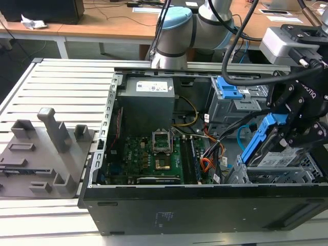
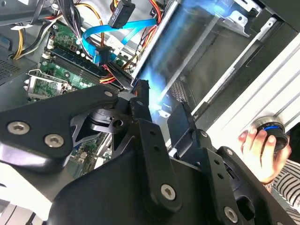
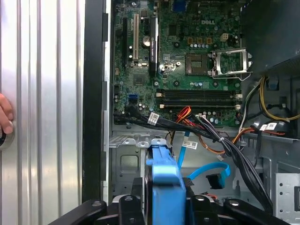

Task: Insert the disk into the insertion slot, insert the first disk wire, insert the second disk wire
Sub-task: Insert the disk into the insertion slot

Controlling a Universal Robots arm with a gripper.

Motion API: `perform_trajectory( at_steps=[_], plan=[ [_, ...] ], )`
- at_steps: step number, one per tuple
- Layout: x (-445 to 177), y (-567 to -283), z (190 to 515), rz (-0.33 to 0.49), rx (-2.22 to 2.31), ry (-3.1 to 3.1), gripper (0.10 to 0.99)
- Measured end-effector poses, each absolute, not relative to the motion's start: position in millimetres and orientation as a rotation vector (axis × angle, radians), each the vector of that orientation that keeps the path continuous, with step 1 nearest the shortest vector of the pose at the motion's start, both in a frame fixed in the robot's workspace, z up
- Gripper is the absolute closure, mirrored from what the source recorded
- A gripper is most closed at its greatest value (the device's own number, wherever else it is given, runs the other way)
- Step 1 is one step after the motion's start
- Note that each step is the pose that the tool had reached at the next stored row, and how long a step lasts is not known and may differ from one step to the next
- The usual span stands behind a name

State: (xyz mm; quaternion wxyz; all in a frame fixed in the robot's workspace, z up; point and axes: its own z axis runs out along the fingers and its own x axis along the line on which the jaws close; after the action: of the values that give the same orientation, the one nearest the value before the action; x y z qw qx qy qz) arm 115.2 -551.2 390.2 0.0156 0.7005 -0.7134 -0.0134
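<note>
Slatted aluminium surface (image 1: 66, 87), with long parallel ribs. Several things lie directly on it. An open black computer case (image 1: 205, 205) lies on its side toward the exterior view's right. A grey moulded fixture (image 1: 46, 154) with upright posts sits toward the exterior view's left, just beside the case. In the first wrist view, a person's hand (image 3: 4, 115) lies on the ribs, apart from the case.

1. An open black computer case (image 1: 205, 205) lies on a slatted metal table (image 1: 66, 82).
2. Inside it, a green motherboard (image 1: 148, 159) sits beside a dark power supply (image 1: 146, 105).
3. A grey fixture (image 1: 43, 154) stands at the exterior view's left.
4. A tall grey cage (image 1: 230, 110) bears a blue latch (image 1: 228, 88).
</note>
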Motion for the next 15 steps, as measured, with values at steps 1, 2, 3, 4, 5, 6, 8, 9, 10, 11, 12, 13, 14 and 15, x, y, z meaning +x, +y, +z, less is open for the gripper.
perform_trajectory(
  at_steps=[1, 2, 3, 4, 5, 6, 8, 9, 10, 11, 12, 13, 14, 15],
  plan=[
    [115.2, -551.2, 390.1, -0.042, 2.179, -2.219, 0.647],
    [115.2, -551.2, 390.0, -0.042, 2.179, -2.219, 0.647],
    [115.2, -551.2, 390.0, -0.042, 2.179, -2.219, 0.647],
    [115.2, -551.2, 390.0, -0.042, 2.179, -2.219, 0.647],
    [115.2, -551.2, 390.0, -0.042, 2.179, -2.219, 0.663],
    [115.2, -551.2, 389.9, -0.042, 2.179, -2.219, 0.729],
    [115.2, -551.2, 389.8, -0.042, 2.179, -2.219, 0.910],
    [115.2, -551.2, 389.7, -0.042, 2.179, -2.219, 0.973],
    [115.2, -551.2, 389.7, -0.042, 2.179, -2.219, 0.980],
    [115.2, -551.2, 389.7, -0.042, 2.179, -2.219, 0.980],
    [115.2, -551.2, 389.6, -0.042, 2.179, -2.219, 0.980],
    [115.2, -551.2, 389.6, -0.042, 2.179, -2.219, 0.980],
    [115.2, -551.2, 389.5, -0.042, 2.179, -2.219, 0.980],
    [115.2, -551.2, 389.5, -0.042, 2.179, -2.219, 0.980]
  ],
)
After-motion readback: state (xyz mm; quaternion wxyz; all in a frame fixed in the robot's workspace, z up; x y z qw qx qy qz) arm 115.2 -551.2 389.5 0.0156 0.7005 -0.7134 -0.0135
